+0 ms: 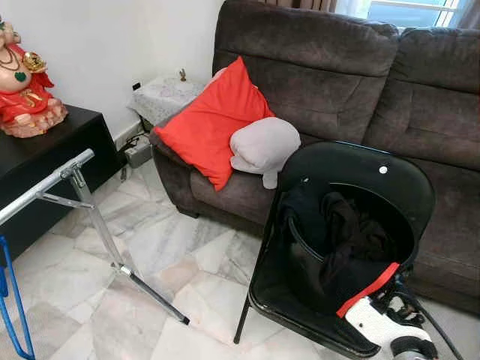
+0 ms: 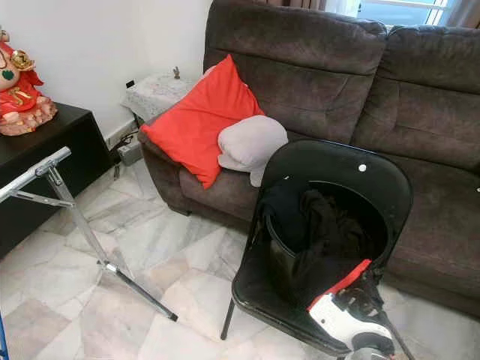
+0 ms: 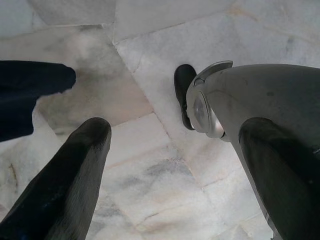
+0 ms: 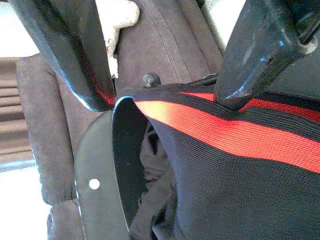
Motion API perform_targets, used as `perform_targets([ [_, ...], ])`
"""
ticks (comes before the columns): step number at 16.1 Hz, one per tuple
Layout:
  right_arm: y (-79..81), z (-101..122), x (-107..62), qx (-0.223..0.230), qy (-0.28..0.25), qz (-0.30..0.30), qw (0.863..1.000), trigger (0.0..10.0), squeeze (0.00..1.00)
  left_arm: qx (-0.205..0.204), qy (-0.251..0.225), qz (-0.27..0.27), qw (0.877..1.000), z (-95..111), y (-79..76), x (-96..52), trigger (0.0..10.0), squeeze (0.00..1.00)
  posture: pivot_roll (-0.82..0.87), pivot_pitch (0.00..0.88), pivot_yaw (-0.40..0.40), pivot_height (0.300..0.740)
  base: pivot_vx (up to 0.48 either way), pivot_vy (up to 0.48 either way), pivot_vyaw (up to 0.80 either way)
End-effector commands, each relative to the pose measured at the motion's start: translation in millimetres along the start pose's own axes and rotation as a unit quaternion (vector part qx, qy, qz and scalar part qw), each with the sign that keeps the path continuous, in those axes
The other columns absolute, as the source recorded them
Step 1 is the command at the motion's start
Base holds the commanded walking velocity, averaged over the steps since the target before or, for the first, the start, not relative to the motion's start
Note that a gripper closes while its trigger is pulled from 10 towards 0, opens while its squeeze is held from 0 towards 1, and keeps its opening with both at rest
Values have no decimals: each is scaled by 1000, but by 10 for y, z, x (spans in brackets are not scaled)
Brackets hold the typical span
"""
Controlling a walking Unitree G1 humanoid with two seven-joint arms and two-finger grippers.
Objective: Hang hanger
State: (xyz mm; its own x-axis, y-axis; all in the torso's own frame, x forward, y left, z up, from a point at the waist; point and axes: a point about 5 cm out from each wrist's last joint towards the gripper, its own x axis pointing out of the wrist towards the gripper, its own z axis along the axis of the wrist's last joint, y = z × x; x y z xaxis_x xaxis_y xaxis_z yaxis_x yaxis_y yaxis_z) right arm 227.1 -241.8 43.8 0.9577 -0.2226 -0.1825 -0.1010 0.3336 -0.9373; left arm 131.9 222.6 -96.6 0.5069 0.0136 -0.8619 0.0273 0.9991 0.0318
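A black garment with a red stripe (image 1: 367, 289) lies heaped in a black bucket on a black folding chair (image 1: 352, 169) in front of the sofa. The bucket's curved black rim shows around the cloth. My right gripper (image 4: 165, 95) is at the chair's front right, and its white wrist (image 1: 379, 321) shows in the left eye view. Its fingers (image 4: 75, 55) are open, their tips resting at the red-striped band (image 4: 235, 137) with nothing clamped. My left gripper (image 3: 175, 150) hangs open over the marble floor.
A folding drying rack with a silver top bar (image 1: 46, 184) and silver legs (image 1: 9, 300) stands at the left. Behind it, a black cabinet (image 1: 45, 150) holds a red figurine (image 1: 22, 82). The brown sofa (image 1: 337, 82) carries a red cushion (image 1: 210, 120) and a grey pillow (image 1: 262, 144).
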Motion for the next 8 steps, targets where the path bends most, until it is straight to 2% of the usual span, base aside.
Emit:
perform_targets([
  [1,36,-30,-9,-11,3,13,1000,10000,0,5,11,2,1000,-55,26,-15,10000,0,-21,78,29,740,0,0,0],
  [8,78,-74,4,-19,16,29,999,10000,0,5,12,1,1000,-54,27,-15,10000,0,-19,81,29,740,0,0,0],
])
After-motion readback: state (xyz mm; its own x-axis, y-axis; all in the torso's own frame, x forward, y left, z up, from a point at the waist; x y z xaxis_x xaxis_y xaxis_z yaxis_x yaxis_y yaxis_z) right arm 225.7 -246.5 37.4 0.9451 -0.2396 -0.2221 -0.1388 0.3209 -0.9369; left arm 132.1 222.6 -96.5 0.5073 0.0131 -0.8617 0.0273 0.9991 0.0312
